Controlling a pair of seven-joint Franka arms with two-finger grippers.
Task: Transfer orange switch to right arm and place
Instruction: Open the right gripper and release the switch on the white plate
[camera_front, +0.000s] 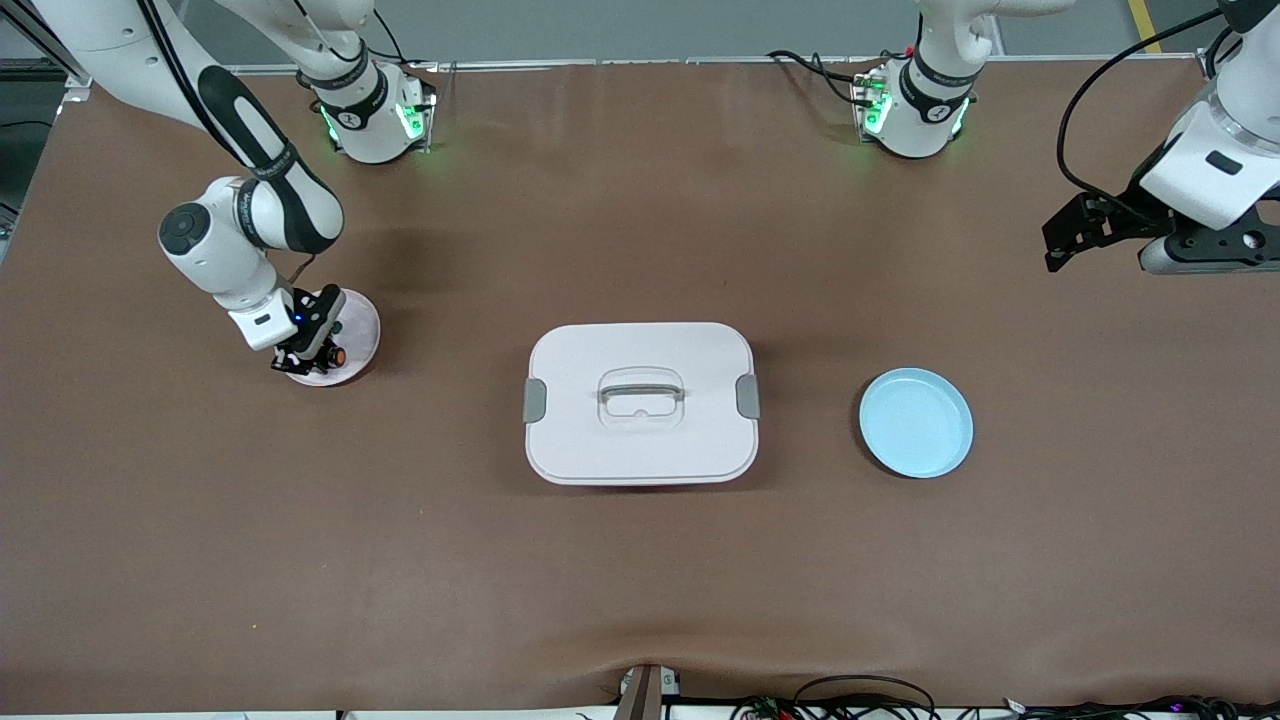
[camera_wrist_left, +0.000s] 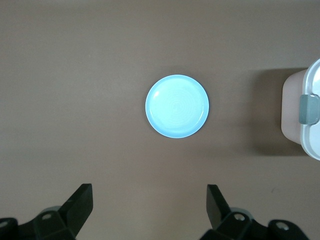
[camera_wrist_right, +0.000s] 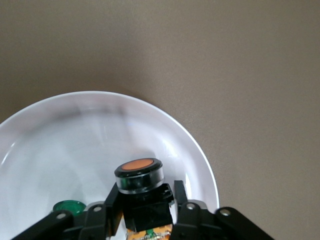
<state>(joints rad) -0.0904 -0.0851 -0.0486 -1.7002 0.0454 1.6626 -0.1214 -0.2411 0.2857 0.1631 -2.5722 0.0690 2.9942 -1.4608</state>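
While the right hand (camera_wrist_right: 145, 207) opens around the orange switch's stiff, light black body over the white plate (camera_wrist_right: 60, 145), the left hand (camera_wrist_left: 150, 207) waits spread apart.

The right arm bends low, its right gripper (camera_front: 318, 355) opening, while the left arm waits raised, left gripper (camera_wrist_left: 148, 206) spread wide.

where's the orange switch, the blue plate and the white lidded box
orange switch (camera_wrist_right: 138, 165), right wrist view, on its round orange cap, between the right gripper's fingers
blue plate (camera_front: 916, 422), front view, on its bare middle
white lidded box (camera_front: 640, 345), front view, on the lid above the handle
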